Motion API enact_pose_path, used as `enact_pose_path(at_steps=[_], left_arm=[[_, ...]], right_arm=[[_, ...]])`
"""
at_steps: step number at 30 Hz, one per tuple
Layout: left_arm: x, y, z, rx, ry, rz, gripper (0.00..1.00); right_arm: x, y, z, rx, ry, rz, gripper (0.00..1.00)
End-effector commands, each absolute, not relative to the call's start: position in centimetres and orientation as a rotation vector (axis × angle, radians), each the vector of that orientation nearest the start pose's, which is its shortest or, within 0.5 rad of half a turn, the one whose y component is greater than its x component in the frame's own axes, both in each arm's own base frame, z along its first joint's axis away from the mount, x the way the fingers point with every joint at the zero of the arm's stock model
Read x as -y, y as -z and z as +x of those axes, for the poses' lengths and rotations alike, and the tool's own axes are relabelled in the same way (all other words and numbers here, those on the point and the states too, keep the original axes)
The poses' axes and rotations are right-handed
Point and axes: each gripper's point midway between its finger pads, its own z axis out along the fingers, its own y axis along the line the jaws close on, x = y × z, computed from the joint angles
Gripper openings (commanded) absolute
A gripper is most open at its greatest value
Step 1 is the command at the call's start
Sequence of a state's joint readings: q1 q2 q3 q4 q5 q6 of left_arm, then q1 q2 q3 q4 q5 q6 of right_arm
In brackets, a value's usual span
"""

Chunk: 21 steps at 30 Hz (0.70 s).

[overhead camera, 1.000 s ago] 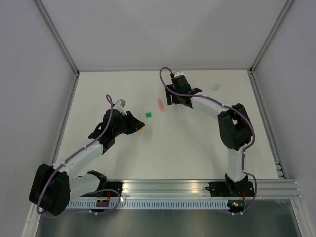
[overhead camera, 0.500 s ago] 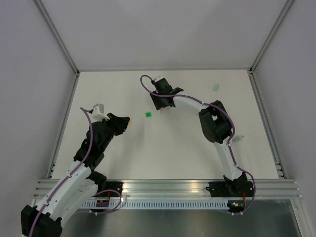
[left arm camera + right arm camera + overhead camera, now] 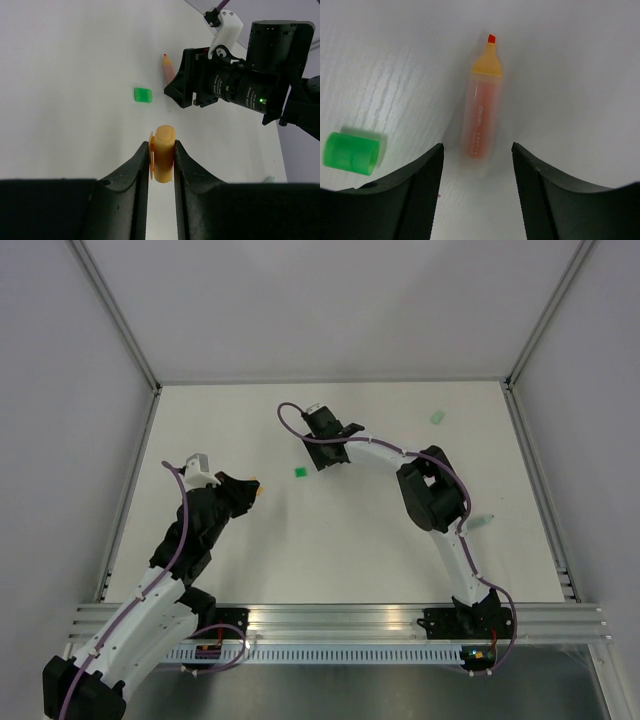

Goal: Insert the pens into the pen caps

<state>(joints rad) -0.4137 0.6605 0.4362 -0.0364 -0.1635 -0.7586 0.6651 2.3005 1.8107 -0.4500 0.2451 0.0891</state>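
Observation:
My left gripper is shut on the orange pen cap, held well above the table at the left; the cap also shows in the top view. My right gripper is open and straddles the rear end of the orange pen, which lies flat with its red tip pointing away. From above, this gripper hides the pen. A green cap lies just left of the pen, also seen from the right wrist and left wrist. The dark-bodied pen is out of view.
A small green piece lies at the back right of the table. A pale mint pen lies by the right arm's elbow. The white table has metal rails along its sides and grey walls behind.
My right gripper has swung left and now hangs over the orange pen, hiding it from above. My left arm has drawn back to the left with the orange cap still in its jaws.

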Motion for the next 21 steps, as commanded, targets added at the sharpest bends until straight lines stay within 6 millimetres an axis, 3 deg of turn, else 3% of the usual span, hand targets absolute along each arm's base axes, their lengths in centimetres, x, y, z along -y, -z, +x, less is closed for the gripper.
enact_pose_path(at_steps=[1, 10, 16, 21], left_arm=[[11.5, -18.8, 27.6, -1.806, 0.666, -0.479, 0.02], [11.5, -18.8, 27.4, -1.805, 0.669, -0.484, 0.02], [11.5, -19.0, 27.3, -1.800, 0.674, -0.486, 0.02], [11.5, -18.9, 27.3, -1.801, 0.680, -0.486, 0.02]], right_arm=[[-30.8, -1.4, 45.6, -2.413, 0.029, -0.616, 0.63], [-30.9, 0.0, 45.2, -2.458, 0.030, -0.621, 0.57], [-31.2, 0.2, 44.7, -2.486, -0.021, -0.612, 0.46], [-31.1, 0.9, 44.2, -2.524, -0.043, -0.600, 0.46]])
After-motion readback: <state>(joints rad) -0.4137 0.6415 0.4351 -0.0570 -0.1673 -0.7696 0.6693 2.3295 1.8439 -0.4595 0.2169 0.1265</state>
